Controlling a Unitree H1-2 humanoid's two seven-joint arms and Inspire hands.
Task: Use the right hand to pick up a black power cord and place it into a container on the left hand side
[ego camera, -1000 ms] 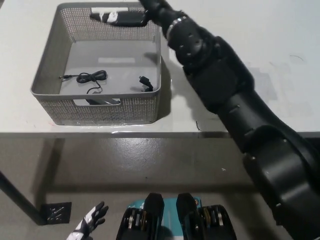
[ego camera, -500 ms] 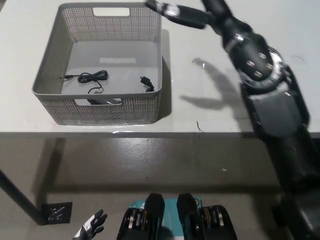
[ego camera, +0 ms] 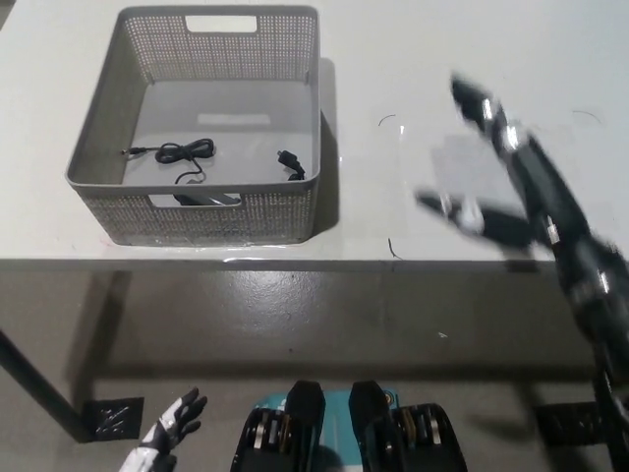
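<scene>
A black power cord (ego camera: 185, 153) lies coiled on the floor of the grey mesh basket (ego camera: 95, 162) at the table's left. A second black plug end (ego camera: 291, 165) rests near the basket's right wall. My black right hand (ego camera: 496, 172) is motion-blurred over the table's right side, far from the basket, its fingers spread and holding nothing. My white left hand (ego camera: 169, 428) hangs low at the bottom left, below the table edge, fingers apart.
The white table (ego camera: 413, 59) runs across the upper part of the view, its front edge (ego camera: 295, 264) crossing the middle. A table leg (ego camera: 34, 388) stands at the lower left on the grey floor.
My right arm has swung from over the basket's far rim rightwards and back towards me, ending over the table's right side. The cord in the basket has not moved.
</scene>
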